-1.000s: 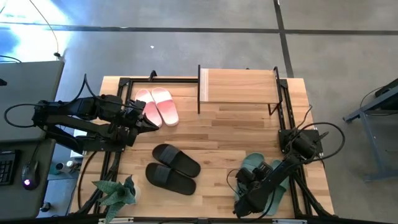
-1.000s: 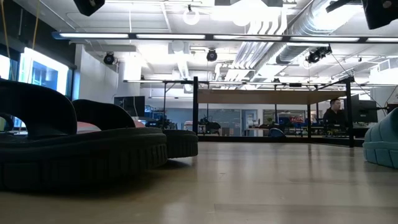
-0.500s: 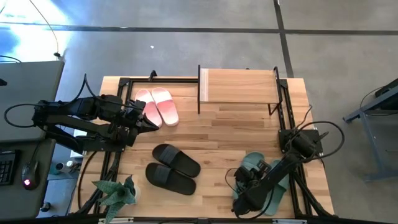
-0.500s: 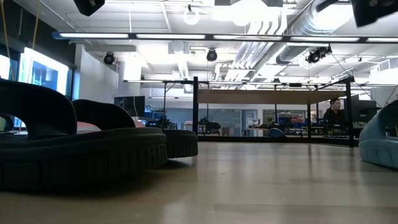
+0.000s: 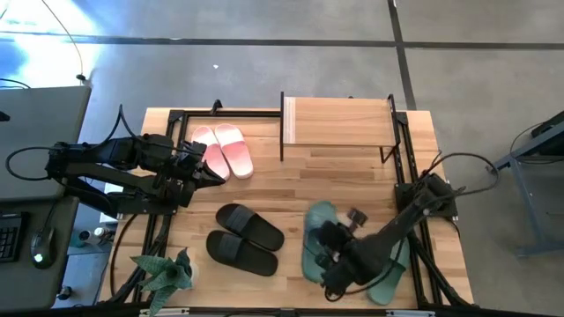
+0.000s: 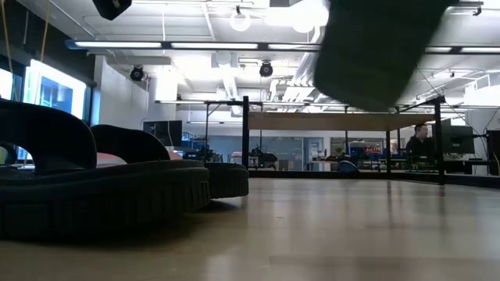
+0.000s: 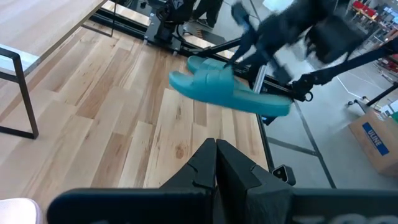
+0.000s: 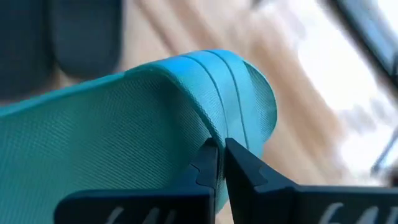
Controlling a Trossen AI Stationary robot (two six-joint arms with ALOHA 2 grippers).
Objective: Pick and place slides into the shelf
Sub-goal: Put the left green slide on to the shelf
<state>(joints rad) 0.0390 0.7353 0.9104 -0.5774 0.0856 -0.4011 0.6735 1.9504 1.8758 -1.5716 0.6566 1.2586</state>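
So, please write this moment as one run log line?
right gripper: jaws shut on green slide, lifted | left gripper: shut, by pink slides | shelf: top bare

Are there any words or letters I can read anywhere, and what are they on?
"ULINE" in blue letters, on the cardboard box on the floor, seen in the left wrist view.
Signs in the room behind the shelf in the low view: too small to read.
No words show on the slides.
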